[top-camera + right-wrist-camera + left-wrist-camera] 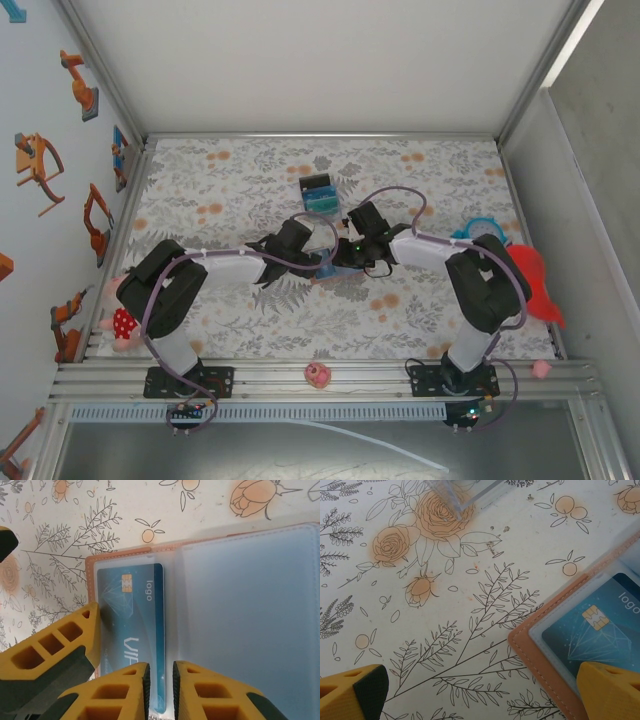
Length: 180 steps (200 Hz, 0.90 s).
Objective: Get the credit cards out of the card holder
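From above, the left arm (225, 268) and the right arm (430, 250) meet in the middle of the flowery table (240, 190). The card holder (327, 271) lies right under their tips, a little in front of the black box (320, 195).

In the left wrist view, the left gripper (480, 692) is wide open and holds nothing. The card holder lies open and flat on its right side. One yellow finger (610, 690) sits on the holder, I think to keep it down. A blue credit card (600, 630) is tucked under a clear pocket.

In the right wrist view, the card's long side points straight at the right gripper (172, 690). Its long edge lies right at the tips. So the right arm is the nearer one, and the pull should go straight back along the card. The jaws are almost together, with only a thin gap. I cannot tell if they pinch the card, the clear pocket, or nothing.
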{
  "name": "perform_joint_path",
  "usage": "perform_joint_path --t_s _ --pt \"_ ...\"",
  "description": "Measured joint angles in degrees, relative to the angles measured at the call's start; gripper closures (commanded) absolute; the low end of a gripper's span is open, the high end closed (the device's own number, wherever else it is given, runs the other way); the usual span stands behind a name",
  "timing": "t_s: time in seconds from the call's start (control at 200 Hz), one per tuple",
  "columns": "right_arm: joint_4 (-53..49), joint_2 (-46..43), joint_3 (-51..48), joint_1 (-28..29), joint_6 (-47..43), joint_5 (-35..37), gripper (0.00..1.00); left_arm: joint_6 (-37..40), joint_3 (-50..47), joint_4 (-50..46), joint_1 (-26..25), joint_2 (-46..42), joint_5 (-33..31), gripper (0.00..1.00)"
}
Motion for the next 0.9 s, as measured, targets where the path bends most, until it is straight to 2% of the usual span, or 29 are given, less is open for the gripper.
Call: perform_joint_path --t_s 0.401,0.901 --pt "6.6 3.2 0.0 -2.7 3.0 -7.0 0.83 1.0 0.0 0.3 -0.4 0.0 -0.8 0.03" --pt "7.5 5.3 -0.3 -2.8 3.6 -8.0 0.81 1.2 0.0 0.3 -1.2 0.0 -2.3 0.03"
